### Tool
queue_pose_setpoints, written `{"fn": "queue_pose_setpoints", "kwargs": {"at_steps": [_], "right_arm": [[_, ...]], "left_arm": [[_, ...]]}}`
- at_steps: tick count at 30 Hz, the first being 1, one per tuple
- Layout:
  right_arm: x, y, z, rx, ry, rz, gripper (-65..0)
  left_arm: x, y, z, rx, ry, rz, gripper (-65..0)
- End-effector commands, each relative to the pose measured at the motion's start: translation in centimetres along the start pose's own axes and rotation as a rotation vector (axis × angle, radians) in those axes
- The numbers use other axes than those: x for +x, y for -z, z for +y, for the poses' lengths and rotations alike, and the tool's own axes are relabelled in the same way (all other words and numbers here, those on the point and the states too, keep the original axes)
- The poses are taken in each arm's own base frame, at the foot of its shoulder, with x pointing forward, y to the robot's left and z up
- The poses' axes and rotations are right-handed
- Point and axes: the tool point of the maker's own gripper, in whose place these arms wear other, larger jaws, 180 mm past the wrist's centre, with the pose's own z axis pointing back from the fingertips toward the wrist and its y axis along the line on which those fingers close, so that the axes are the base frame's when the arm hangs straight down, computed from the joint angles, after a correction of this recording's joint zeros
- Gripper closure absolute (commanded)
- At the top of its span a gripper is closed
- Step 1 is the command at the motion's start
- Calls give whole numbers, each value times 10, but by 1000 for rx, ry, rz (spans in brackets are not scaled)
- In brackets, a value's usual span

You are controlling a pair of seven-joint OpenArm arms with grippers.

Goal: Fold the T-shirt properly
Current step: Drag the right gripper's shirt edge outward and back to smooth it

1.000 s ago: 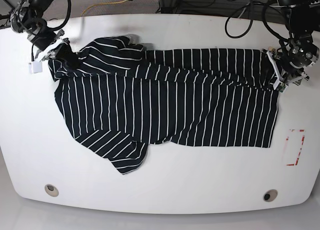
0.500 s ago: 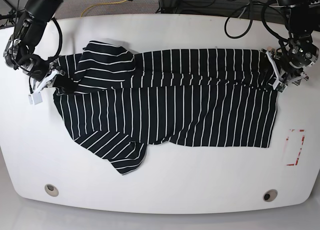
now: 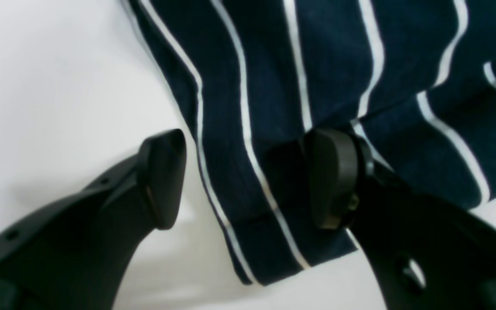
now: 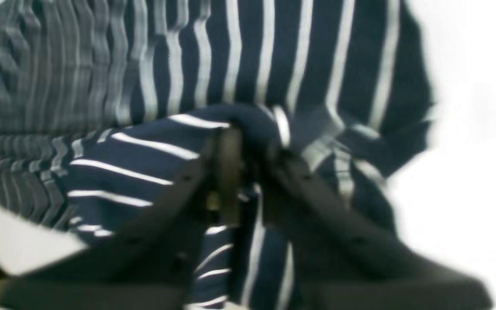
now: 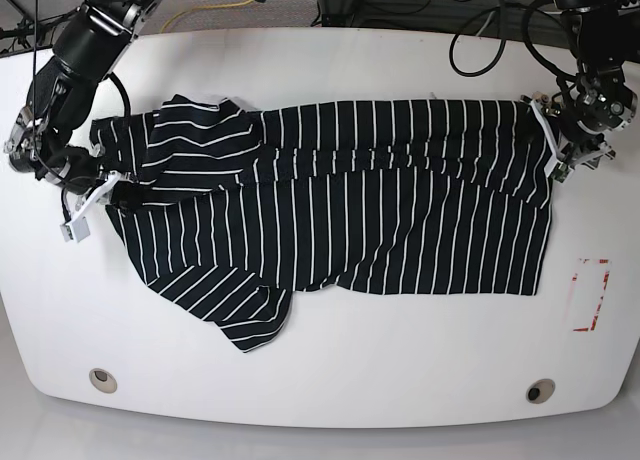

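The black T-shirt (image 5: 350, 200) with thin white stripes lies spread across the white table (image 5: 400, 360), its top edge folded over and one sleeve sticking out at the front left. My right gripper (image 5: 103, 183) is at the shirt's left end. In the right wrist view it (image 4: 248, 172) is shut on a bunched fold of the shirt (image 4: 230, 64). My left gripper (image 5: 558, 145) is at the shirt's right edge. In the left wrist view it (image 3: 246, 178) is open, with the shirt's hem (image 3: 299, 64) lying between its fingers.
A red-outlined rectangle (image 5: 590, 295) is marked on the table at the front right. Two round holes (image 5: 101, 379) (image 5: 541, 391) sit near the front edge. Cables (image 5: 480, 30) hang behind the back edge. A small white camera bracket sits by the right gripper.
My right gripper has moved toward the table's front, dragging the shirt's left end and folded flap with it. The left gripper has stayed at the right edge.
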Motion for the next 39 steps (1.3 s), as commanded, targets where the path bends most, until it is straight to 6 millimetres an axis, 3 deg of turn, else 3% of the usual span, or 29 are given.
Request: {"fn": "queue_pose_setpoints", "kwargs": {"at_steps": [1, 4, 8, 15, 18, 22, 27, 39], "right_arm": [[24, -13, -12, -65, -51, -51, -257], [26, -20, -20, -124, -84, -47, -436], [15, -37, -22, -175, -139, -30, -528], [-34, -49, -4, -199, -198, 41, -499], [-57, -49, 4, -188, -188, 54, -472], [-70, -49, 3, -178, -170, 23, -457], [-81, -53, -17, -196, -120, 13, -453], [-91, -61, -64, -240, -15, -18, -453]], "left_arm": [[5, -4, 7, 24, 13, -4, -397], [6, -3, 4, 20, 7, -8, -397], [9, -3, 4, 22, 8, -16, -397], [30, -10, -7, 29, 19, -77, -397], [25, -10, -11, 22, 16, -72, -397], [17, -13, -5, 45, -48, -75, -397], [-1, -22, 11, 103, -149, -71, -401], [-5, -29, 7, 62, -226, -124, -422]]}}
